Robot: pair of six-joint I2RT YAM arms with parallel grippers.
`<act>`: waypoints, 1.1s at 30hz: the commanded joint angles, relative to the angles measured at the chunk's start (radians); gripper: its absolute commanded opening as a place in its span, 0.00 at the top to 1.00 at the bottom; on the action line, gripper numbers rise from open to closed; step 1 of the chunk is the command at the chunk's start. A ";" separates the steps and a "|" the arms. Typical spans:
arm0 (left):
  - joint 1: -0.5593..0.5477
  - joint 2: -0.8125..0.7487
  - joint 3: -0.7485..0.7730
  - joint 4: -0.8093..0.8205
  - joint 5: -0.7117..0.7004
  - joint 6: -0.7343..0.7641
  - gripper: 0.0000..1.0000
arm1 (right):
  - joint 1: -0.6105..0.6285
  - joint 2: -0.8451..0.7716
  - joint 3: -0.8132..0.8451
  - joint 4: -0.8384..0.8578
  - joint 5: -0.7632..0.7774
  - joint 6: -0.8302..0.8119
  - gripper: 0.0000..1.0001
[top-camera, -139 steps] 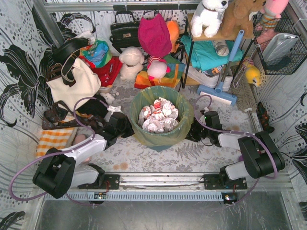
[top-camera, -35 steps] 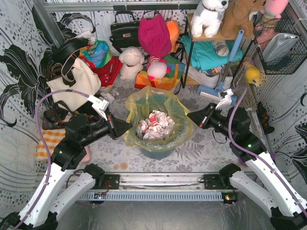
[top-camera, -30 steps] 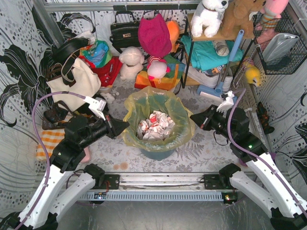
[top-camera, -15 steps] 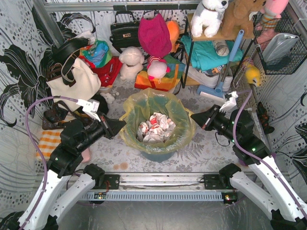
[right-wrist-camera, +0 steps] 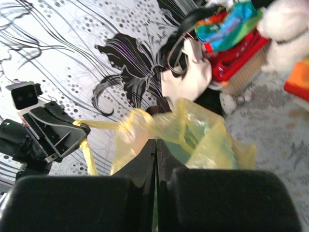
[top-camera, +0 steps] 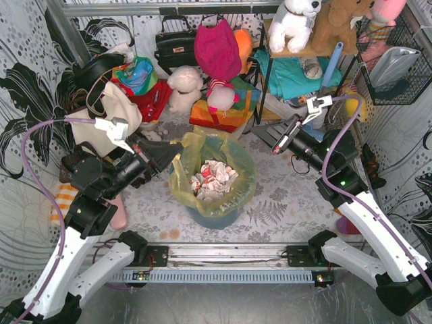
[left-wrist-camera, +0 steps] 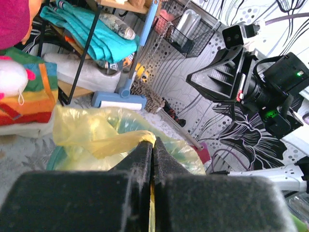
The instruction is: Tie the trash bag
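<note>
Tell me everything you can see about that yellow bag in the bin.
The trash bag is thin, see-through yellow-green plastic, wrinkled, and it lines a round teal bin. Its mouth is open, and crumpled white-and-red paper lies inside. The left claw is shut on a corner of the rim, which is stretched up into a taut strip. Nothing is knotted yet.

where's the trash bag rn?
Top view, centre: the trash bag sits in the teal bin, its left rim pinched by the left end effector.
</note>
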 commanded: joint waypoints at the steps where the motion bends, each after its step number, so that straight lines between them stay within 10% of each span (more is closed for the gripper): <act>1: -0.001 0.101 0.074 0.164 0.004 0.010 0.95 | 0.003 0.023 0.090 0.106 -0.018 -0.016 1.00; 6: -0.001 0.156 0.077 0.064 -0.038 0.042 0.95 | 0.003 -0.004 0.119 -0.165 0.123 -0.084 1.00; 15: -0.001 0.137 0.011 0.165 0.090 -0.031 0.93 | 0.004 -0.098 -0.030 -0.509 0.237 -0.027 0.64; 33: -0.001 0.326 0.083 0.306 0.355 -0.142 0.92 | 0.003 -0.122 -0.396 -0.155 0.025 0.210 0.53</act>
